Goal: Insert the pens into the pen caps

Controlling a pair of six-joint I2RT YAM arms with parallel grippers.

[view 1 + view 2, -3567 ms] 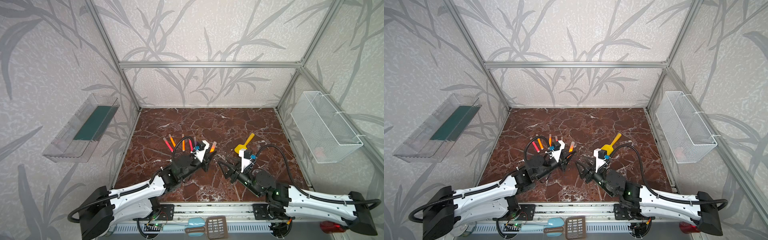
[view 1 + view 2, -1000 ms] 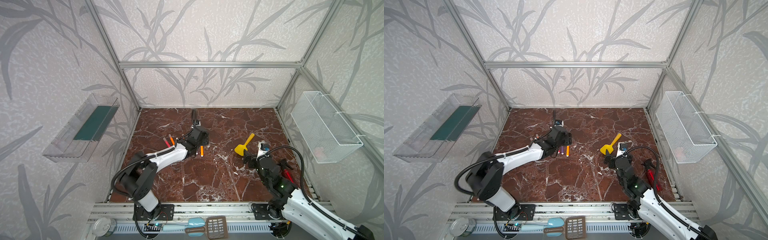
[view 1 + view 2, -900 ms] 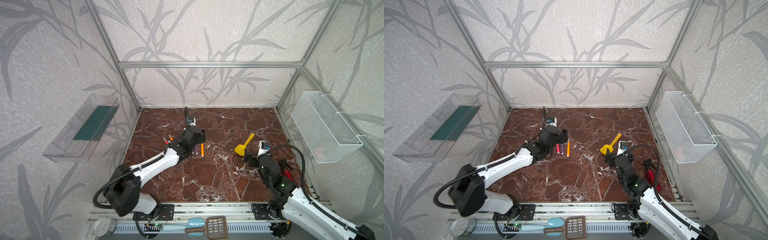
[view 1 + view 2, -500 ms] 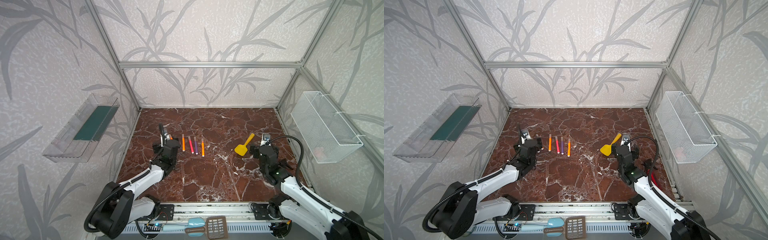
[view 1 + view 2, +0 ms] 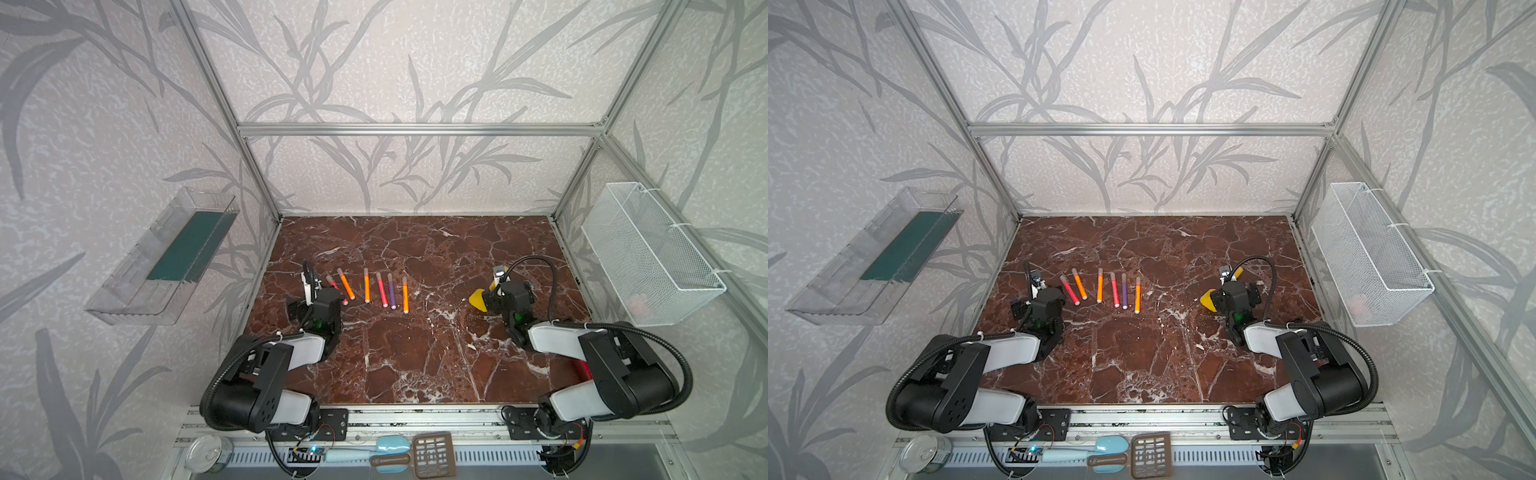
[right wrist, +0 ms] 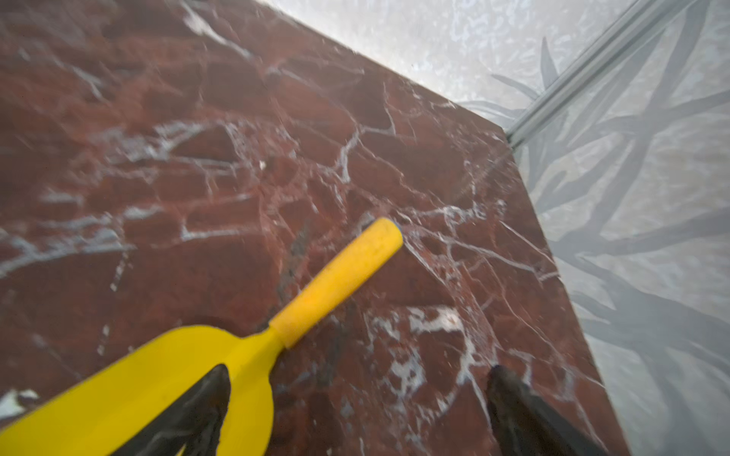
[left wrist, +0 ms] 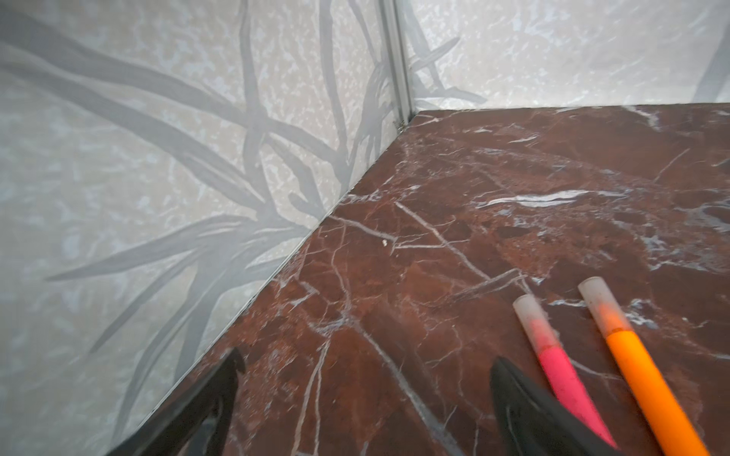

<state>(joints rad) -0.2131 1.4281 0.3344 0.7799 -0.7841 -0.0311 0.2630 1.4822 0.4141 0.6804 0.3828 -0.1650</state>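
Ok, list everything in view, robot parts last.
pens: six, three orange, two red-pink, one purple, row on table's left
pen caps: apparently six, pale clear, on pens' far ends
spatula: one, yellow, table's right side
tray: one, clear, left wall
basket: one, white wire, right wall
tin can: one, silver, in front of table
utensils: two, blue and brown, in front of table
left gripper: black, open, beside leftmost pen
right gripper: black, open, over spatula
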